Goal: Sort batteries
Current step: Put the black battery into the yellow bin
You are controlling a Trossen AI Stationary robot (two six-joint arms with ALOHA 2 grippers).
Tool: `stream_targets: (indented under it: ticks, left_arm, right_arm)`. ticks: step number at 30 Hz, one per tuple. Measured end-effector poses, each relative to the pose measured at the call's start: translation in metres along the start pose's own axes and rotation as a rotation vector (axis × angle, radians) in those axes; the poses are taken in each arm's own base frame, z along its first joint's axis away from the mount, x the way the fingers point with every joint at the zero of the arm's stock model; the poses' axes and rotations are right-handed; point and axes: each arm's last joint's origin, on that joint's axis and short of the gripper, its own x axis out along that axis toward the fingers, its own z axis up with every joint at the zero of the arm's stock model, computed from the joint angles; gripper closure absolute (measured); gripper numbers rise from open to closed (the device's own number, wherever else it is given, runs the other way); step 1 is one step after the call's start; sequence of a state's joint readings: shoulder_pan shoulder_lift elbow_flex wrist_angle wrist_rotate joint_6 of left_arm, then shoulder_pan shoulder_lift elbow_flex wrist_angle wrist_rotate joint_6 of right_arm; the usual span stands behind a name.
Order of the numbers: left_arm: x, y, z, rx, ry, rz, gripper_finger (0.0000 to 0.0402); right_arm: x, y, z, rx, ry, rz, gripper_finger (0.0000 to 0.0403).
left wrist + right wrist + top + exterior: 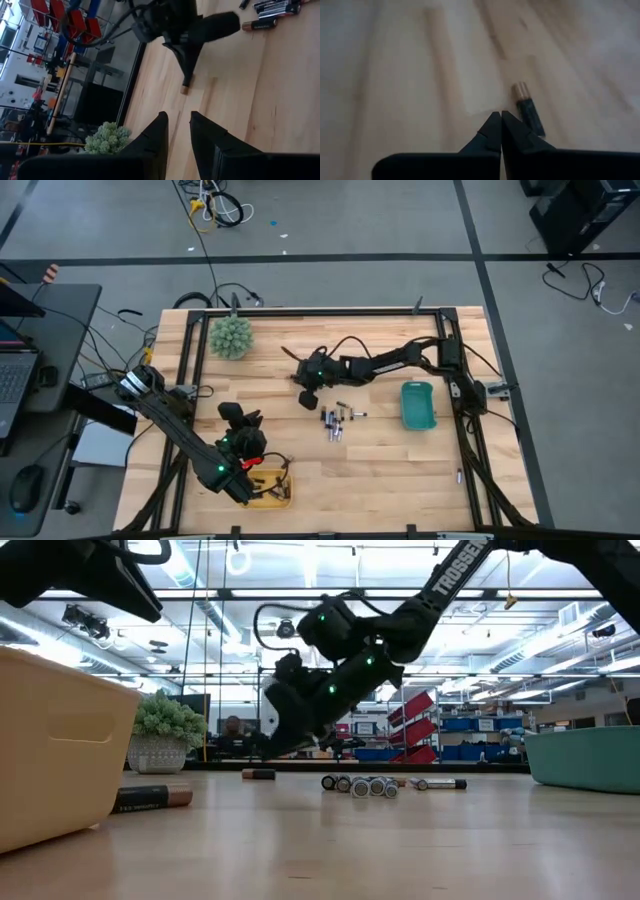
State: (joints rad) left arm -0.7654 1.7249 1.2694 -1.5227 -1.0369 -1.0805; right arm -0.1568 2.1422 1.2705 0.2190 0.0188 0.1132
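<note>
Batteries clustered mid-table, one stray cell just beside the right gripper. Left to right: yellow tray at near left, left gripper above it, fingers parted, empty; right gripper pinched shut, holding nothing; teal tray at right. Best opened first, then lowered squarely astride the stray cell before closing.

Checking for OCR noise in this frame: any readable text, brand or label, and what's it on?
"TROSSEN": white letters along the dark arm link at the top of the low view; the word runs off the frame's edge.
Battery by the yellow tray, low view: label print too small to read.
Battery, left wrist view: label print blurred, unreadable.
Battery ahead of the right gripper: no legible marking.
Nothing else is readable.
</note>
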Motion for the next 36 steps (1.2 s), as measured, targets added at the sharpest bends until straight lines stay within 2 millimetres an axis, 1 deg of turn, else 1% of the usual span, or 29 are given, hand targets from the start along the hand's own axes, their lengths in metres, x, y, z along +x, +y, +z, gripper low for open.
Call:
stream_targets:
  ticks: [2, 4, 5, 7, 9, 11, 12, 13, 15, 16, 19, 22, 24, 27, 29, 32, 33, 36]
  left_arm:
    - [0.0, 0.0, 0.0, -0.002, -0.001, -0.001, 0.0323]
    - [0.0, 0.0, 0.0, -0.002, -0.004, 0.001, 0.0323]
    - [0.0, 0.0, 0.0, 0.0, -0.01, 0.004, 0.0323]
    - [0.0, 0.001, 0.001, 0.006, -0.029, 0.018, 0.0323]
    - [0.0, 0.002, 0.001, 0.011, -0.05, 0.033, 0.0323]
    - [0.0, 0.003, 0.001, 0.018, -0.064, 0.045, 0.0323]
    - [0.001, 0.003, 0.002, 0.021, -0.068, 0.053, 0.0323]
    - [0.002, 0.004, 0.002, 0.023, -0.07, 0.058, 0.0323]
    - [0.004, 0.005, 0.003, 0.028, -0.065, 0.069, 0.0323]
    - [0.004, 0.006, 0.003, 0.03, -0.062, 0.072, 0.0323]
    - [0.006, 0.006, 0.004, 0.027, -0.057, 0.076, 0.0323]
    - [0.006, 0.006, 0.004, 0.02, -0.055, 0.071, 0.0323]
    - [0.006, 0.005, 0.004, 0.014, -0.052, 0.066, 0.0323]
    - [0.006, 0.004, 0.004, 0.006, -0.041, 0.054, 0.0323]
    - [0.005, 0.004, 0.003, 0.005, -0.022, 0.042, 0.0323]
    - [0.006, 0.004, 0.002, 0.009, 0.0, 0.032, 0.0323]
    - [0.005, 0.004, 0.002, 0.015, 0.003, 0.036, 0.0323]
    - [0.005, 0.008, 0.002, 0.003, -0.005, 0.048, 0.0323]
  right_arm:
    - [0.0, -0.007, 0.001, -0.031, -0.008, -0.053, 0.0403]
    - [0.0, -0.02, 0.011, -0.018, -0.039, -0.116, 0.0403]
    - [-0.001, -0.029, 0.02, 0.0, -0.05, -0.142, 0.0403]
    - [-0.005, -0.056, 0.039, 0.068, -0.042, -0.192, 0.0403]
    - [-0.007, -0.084, 0.054, 0.137, -0.002, -0.187, 0.0403]
    - [-0.003, -0.108, 0.059, 0.207, 0.063, -0.163, 0.0403]
    - [0.001, -0.116, 0.061, 0.247, 0.086, -0.126, 0.0403]
    - [0.006, -0.12, 0.062, 0.281, 0.12, -0.088, 0.0403]
    - [0.009, -0.12, 0.067, 0.316, 0.175, -0.058, 0.0403]
    - [0.01, -0.117, 0.074, 0.32, 0.174, -0.055, 0.0403]
    - [0.014, -0.111, 0.085, 0.359, 0.219, -0.1, 0.0403]
    - [0.025, -0.113, 0.081, 0.384, 0.279, -0.124, 0.0403]
    - [0.029, -0.116, 0.084, 0.411, 0.287, -0.12, 0.0403]
    - [0.024, -0.12, 0.093, 0.416, 0.293, -0.055, 0.0403]
    - [0.019, -0.124, 0.093, 0.412, 0.326, -0.033, 0.0403]
    - [0.012, -0.125, 0.097, 0.347, 0.322, 0.012, 0.0403]
    - [0.005, -0.125, 0.103, 0.315, 0.309, 0.021, 0.0403]
    - [-0.024, -0.126, 0.123, 0.219, 0.272, 0.04, 0.0403]
